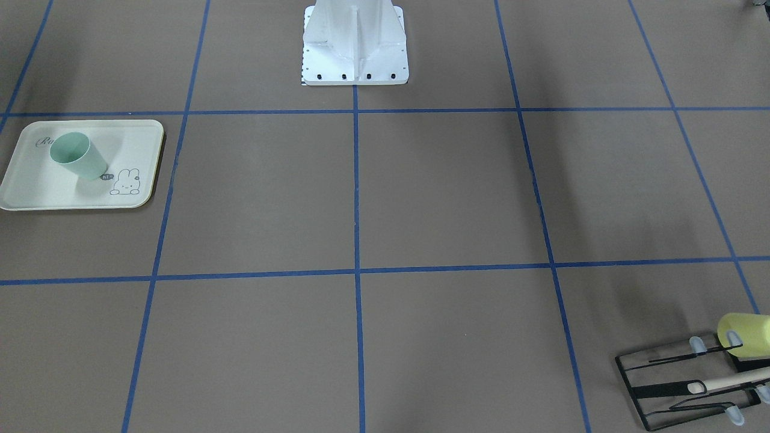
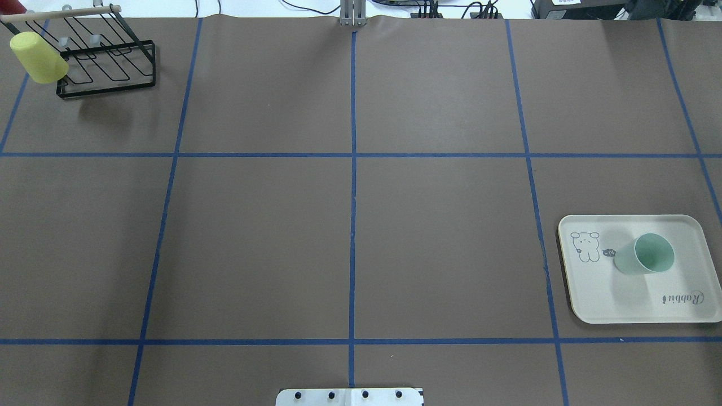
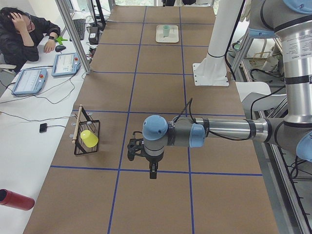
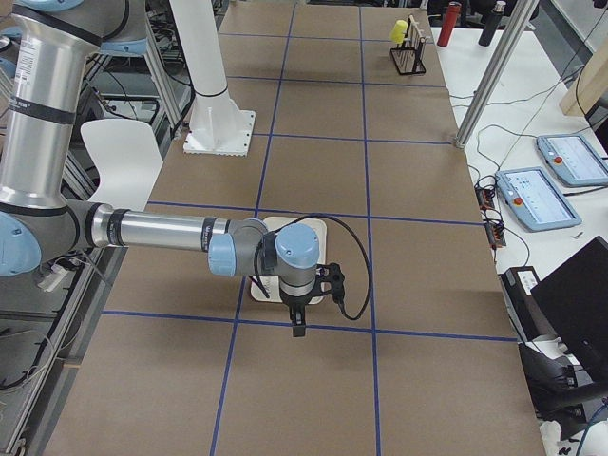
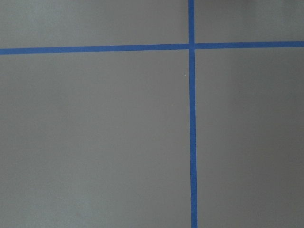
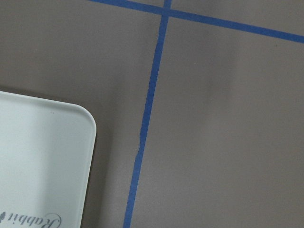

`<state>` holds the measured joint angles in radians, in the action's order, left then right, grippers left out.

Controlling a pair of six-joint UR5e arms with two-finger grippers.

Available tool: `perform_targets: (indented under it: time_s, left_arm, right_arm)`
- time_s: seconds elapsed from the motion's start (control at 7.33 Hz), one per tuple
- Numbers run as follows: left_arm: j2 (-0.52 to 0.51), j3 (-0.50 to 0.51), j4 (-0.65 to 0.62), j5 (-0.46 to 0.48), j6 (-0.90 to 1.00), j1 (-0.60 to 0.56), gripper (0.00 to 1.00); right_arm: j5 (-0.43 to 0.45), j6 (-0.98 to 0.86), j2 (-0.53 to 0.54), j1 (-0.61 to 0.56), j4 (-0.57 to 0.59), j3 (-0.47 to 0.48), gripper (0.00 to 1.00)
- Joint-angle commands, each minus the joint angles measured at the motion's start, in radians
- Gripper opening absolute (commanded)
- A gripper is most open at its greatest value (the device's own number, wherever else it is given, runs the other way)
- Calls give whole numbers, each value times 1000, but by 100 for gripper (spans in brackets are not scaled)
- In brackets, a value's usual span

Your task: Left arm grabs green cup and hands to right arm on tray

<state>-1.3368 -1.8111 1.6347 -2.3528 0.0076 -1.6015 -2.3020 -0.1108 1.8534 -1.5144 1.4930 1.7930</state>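
Upper left of the front-facing view: the green cup [image 1: 78, 155] stands mouth-up on the tray [image 1: 36, 192], just beside the little bunny drawing. No arm is in shot, only the robot base [image 1: 355, 48] at the top. Down at lower right, a yellow-green cup [image 1: 746, 332] hangs on the black wire rack [image 1: 662, 391], well apart from the tray.

On to the overhead: the green cup is on the tray at lower right and the rack is in the upper left corner. Neither arm shows.

From the left end, the left tool [image 3: 153, 173] hangs over bare surface [image 3: 161, 92] low in the frame, well apart from the tray at the top. Wide or narrow, I cannot tell from here. A person [image 3: 24, 34] sits at upper left.

From the right end, the right tool [image 4: 297, 331] hovers by the tray's near edge, and its state cannot be read either.

The left wrist view has nothing but brown surface and blue tape [image 5: 192, 142]. The right wrist view shows a rounded tray corner at lower left, with no fingers in sight.

With the cup on the tray, the placing looks done. It looks like light, stiff, smooth plastic, probably slippery. I'd pinch the wall at the rim, one finger inside and one outside, squeezing gently so the tapered body doesn't squirt free.
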Motion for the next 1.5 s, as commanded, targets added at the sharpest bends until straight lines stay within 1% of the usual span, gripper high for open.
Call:
perform_targets:
  time_s: [0.0,0.41,1.36]
  left_arm:
    - [13,3,11,-16,0,0,100]
    - [28,6,11,-16,0,-2,100]
    - [28,4,13,-14,0,0,100]
  right_arm:
    - [7,-1,10,-9,0,14,100]
    - [7,0,10,-10,-2,22,100]
    - [4,0,9,-10,-2,26,100]
